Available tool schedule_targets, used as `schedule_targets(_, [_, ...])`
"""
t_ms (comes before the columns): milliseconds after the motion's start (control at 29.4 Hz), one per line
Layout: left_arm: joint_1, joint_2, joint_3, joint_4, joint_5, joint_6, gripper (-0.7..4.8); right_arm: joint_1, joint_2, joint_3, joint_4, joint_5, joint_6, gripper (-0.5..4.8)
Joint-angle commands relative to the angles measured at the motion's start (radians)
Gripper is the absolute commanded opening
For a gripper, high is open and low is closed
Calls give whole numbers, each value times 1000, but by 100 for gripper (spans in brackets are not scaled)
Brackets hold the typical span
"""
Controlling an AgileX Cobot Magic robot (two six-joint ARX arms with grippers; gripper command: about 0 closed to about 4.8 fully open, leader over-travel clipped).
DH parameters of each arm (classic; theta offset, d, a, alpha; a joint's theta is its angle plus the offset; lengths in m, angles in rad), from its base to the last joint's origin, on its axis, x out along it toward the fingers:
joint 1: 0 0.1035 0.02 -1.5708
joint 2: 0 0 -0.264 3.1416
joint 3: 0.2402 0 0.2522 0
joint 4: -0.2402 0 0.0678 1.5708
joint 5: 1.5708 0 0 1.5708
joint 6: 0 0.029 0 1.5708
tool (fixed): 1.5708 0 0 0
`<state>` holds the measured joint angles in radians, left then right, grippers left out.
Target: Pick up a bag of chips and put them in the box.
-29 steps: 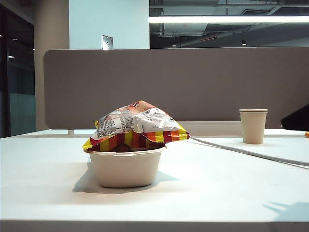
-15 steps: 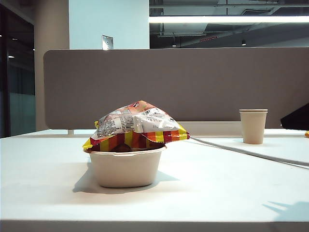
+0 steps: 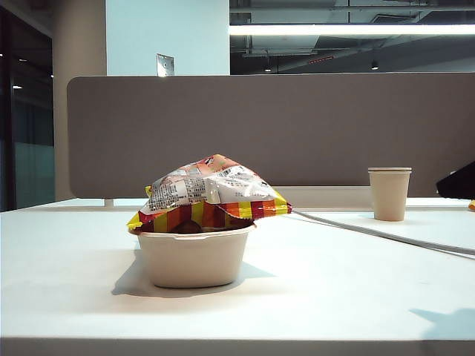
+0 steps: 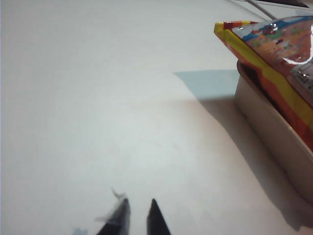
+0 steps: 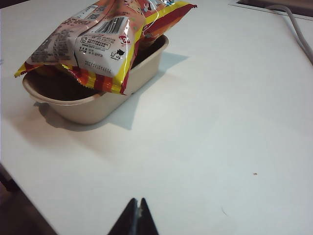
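Just changed: we see the dark arm piece (image 3: pixel 462 182) at the table's 3 o'clock edge sitting slightly further out than a second ago; its shadow on the near right table has shrunk too. Bag and tub have not moved.
What it means: we judge the placing done and the arms pulled clear.
Bag of chips (image 3: pixel 210 194): it rests across the box (image 3: pixel 193 256), propped on the rim and tented up, corners overhanging at 9 and 3 o'clock; not sunk fully inside.
Left gripper (image 4: pixel 136 219): fingertips nearly together, holding nothing, over bare table (image 4: pixel 98 98) at the tub's 9 o'clock side, apart from it.
Right gripper (image 5: pixel 135 215): fingertips pressed together, empty, over bare table well apart from the tub.
Count: we count one bag, one tub, one paper cup (image 3: pixel 389 193) at 2 o'clock, one grey cable (image 3: pixel 386 233) running back to right, one grey partition (image 3: pixel 297 133) at 12 o'clock, two grippers.
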<state>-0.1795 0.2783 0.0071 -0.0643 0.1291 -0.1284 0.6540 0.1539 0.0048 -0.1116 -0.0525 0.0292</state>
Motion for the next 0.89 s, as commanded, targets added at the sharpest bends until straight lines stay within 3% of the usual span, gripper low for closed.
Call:
schedule_targets(34, [-1,1,2,13,-2,-3,53,1,-3,-1,19,2,0,-5])
schedule_targets(681, [14,-226,2,4,6,-3,53,-1,-11,-1,20,2,0,-5])
schedule_targets(886, [51,-276,2,-3,5,-3,53,-100,-25,-1,30,2,0,-5])
